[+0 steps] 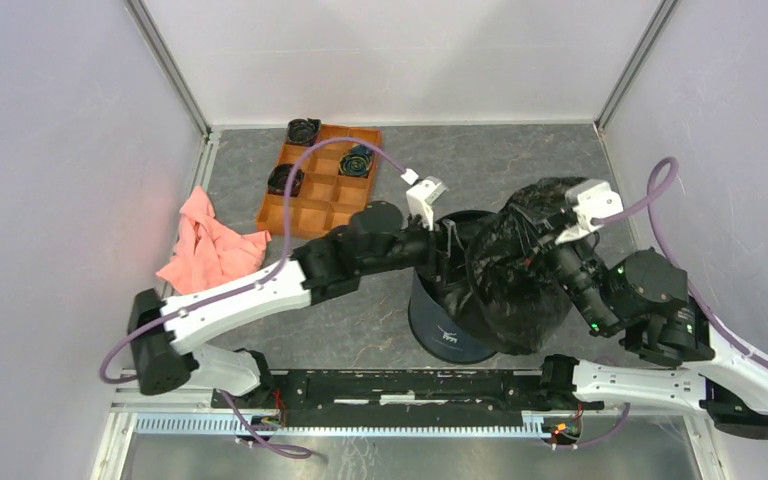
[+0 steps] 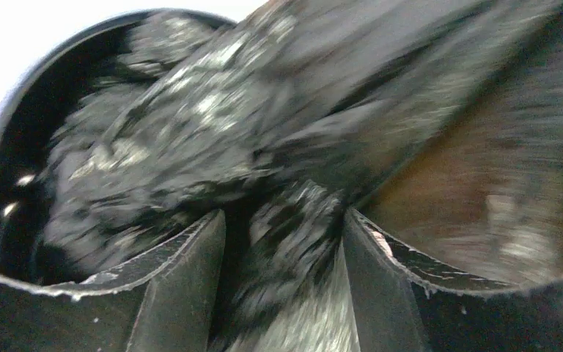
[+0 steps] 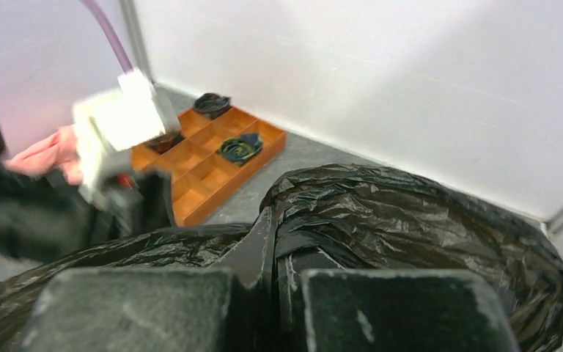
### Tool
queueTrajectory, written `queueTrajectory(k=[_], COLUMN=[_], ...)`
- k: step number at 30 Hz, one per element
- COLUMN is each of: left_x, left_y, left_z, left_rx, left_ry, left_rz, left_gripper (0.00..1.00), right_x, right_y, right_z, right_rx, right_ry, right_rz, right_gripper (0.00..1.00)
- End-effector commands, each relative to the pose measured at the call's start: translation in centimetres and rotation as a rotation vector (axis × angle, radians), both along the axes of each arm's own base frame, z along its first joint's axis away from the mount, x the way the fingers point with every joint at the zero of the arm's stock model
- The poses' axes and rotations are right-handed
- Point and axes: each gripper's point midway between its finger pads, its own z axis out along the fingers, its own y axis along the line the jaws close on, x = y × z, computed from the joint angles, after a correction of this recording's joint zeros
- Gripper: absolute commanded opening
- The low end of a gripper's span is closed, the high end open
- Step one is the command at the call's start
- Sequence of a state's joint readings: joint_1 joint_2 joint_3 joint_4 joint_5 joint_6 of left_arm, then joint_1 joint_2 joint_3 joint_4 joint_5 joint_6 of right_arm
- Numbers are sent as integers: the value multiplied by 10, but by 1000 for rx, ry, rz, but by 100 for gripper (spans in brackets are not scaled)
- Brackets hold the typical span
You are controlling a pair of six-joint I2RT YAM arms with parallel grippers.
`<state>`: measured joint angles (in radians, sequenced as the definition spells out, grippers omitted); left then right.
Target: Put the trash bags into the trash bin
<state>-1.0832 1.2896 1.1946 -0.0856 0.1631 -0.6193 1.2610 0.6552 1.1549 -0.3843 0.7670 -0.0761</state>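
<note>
Top external view showed the trash bin (image 1: 450,325) low in the middle of the frame, with the black trash bag (image 1: 520,280) spilling over its right side and partly inside. The right gripper (image 3: 277,293) was pinching a fold of the bag. The left gripper (image 2: 284,235) sat at the bin's top rim, fingers (image 2: 183,290) a little apart with bag between; squeezing or not, I could not tell.
</note>
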Motion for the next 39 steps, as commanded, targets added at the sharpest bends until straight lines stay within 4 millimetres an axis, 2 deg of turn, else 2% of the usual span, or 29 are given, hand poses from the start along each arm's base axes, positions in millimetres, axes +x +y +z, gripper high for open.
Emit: queueTrajectory(k=[1, 3, 5, 6, 9, 12, 16, 20, 23, 24, 25, 26, 27, 28, 31, 34, 37, 39], left_x=[45, 55, 54, 52, 45, 36, 8, -28, -74, -86, -89, -79, -82, -74, -50, -35, -5, 7], left_y=[-9, -5, -1, 2, 19, 39, 58, 66, 48, 39, 31, 28, 23, 20, 21, 19, 40, 50], left_z=[-30, -50, -51, -45, -17, 9, 49, 64, 65, 61, 55, 48, 42, 33, 24, 18, 3, -3], left_rx=[87, 143, 135, 111, 33, -32, -197, -305, -320, -278, -214, -131, -68, 7, 75, 85, 142, 140], left_ry=[50, 65, 71, 65, 13, -30, -107, -203, -280, -310, -349, -385, -419, -439, -421, -375, -270, -214], left_rz=[219, 283, 290, 289, 291, 294, 198, 28, -176, -195, -151, -40, -22, 67, 242, 358, 577, 616], left_gripper=[65, 62, 63, 64, 79, 90, 99, 100, 100, 100, 100, 100, 100, 100, 96, 82, 64, 56], right_x=[22, 30, 37, 39, 43, 45, 45, 45, 45, 45, 45, 44, 44, 44, 44, 43, 41, 38], right_y=[-9, -3, -1, -5, -17, -16, -14, -9, -1, 3, 7, 11, 13, 15, 19, 26, 37, 50], right_z=[32, 26, 14, 8, -6, -8, -1, 11, 16, 18, 20, 21, 23, 24, 25, 26, 19, 5], right_rx=[2, -95, -193, -237, -300, -297, -295, -234, -155, -128, -107, -95, -85, -78, -61, -47, -59, -106], right_ry=[2, 0, 1, 4, 8, 13, 14, 9, 21, 27, 33, 38, 39, 41, 42, 44, 50, 66], right_rz=[-209, -268, -334, -381, -517, -540, -547, -503, -469, -445, -427, -408, -395, -386, -367, -329, -266, -194], right_gripper=[1, 1, 1, 1, 1, 1, 1, 1, 1, 1, 1, 1, 1, 1, 1, 2, 2, 3])
